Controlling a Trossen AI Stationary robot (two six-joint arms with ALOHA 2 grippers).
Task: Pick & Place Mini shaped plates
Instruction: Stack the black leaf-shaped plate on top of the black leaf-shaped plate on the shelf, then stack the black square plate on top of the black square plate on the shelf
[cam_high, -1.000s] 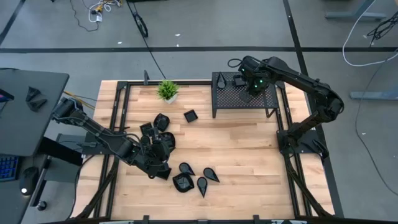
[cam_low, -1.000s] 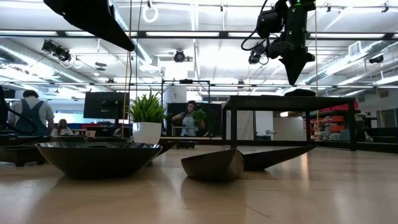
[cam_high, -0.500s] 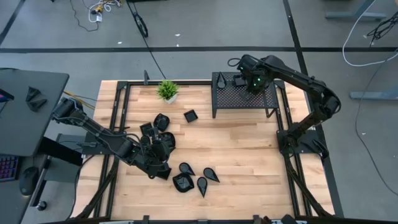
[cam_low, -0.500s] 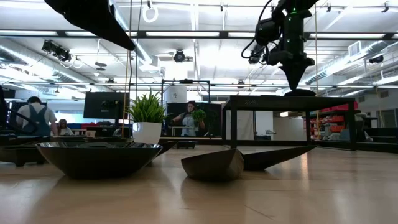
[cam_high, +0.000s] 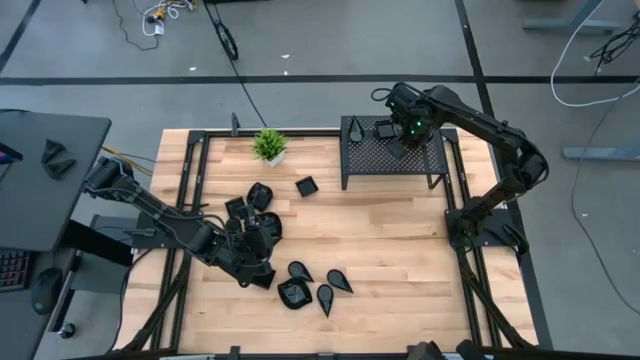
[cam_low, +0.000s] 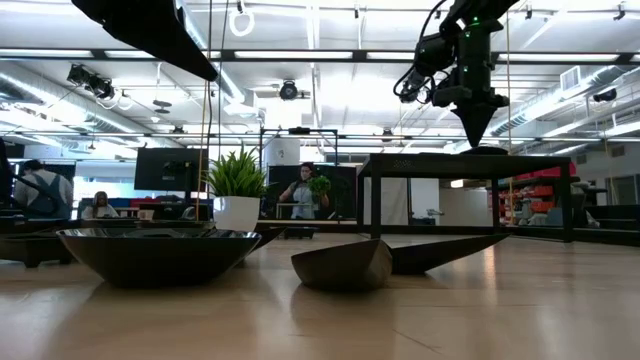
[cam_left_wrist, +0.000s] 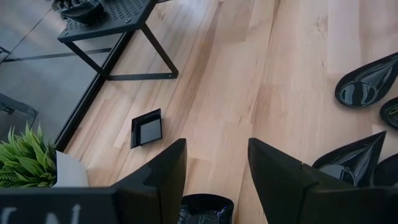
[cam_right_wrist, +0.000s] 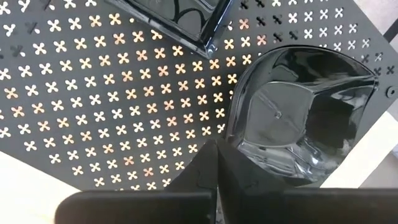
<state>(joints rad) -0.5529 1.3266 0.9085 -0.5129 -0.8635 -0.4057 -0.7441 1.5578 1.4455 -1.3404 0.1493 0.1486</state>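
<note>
Looking straight down, I had my right end effector (cam_high: 404, 137) over the black perforated rack (cam_high: 372, 157) at the far side of the desk (cam_high: 400, 240), with small dishes already lying on the rack. My left end effector (cam_high: 262, 240) hung well above the cluster of mini shaped plates (cam_high: 300, 283) near the desk's front, a lone square plate (cam_high: 306, 185) farther back and the potted plant (cam_high: 270, 146) beyond it.

From desk height, my right end effector (cam_low: 477, 135) pointed down just above the rack's top (cam_low: 470, 158); a rounded dish (cam_low: 158, 253) and teardrop ones (cam_low: 345, 265) filled the foreground.

Through my left wrist, my fingers (cam_left_wrist: 163, 177) stood apart with nothing between them — the square plate (cam_left_wrist: 147, 128) lay on bare wood ahead, teardrop plates (cam_left_wrist: 367, 79) off to one side.

Through my right wrist, my fingers (cam_right_wrist: 208, 168) were pressed together, empty, beside a glossy rounded plate (cam_right_wrist: 298, 112) resting on the rack (cam_right_wrist: 93, 93); whether they touched it I could not tell.
</note>
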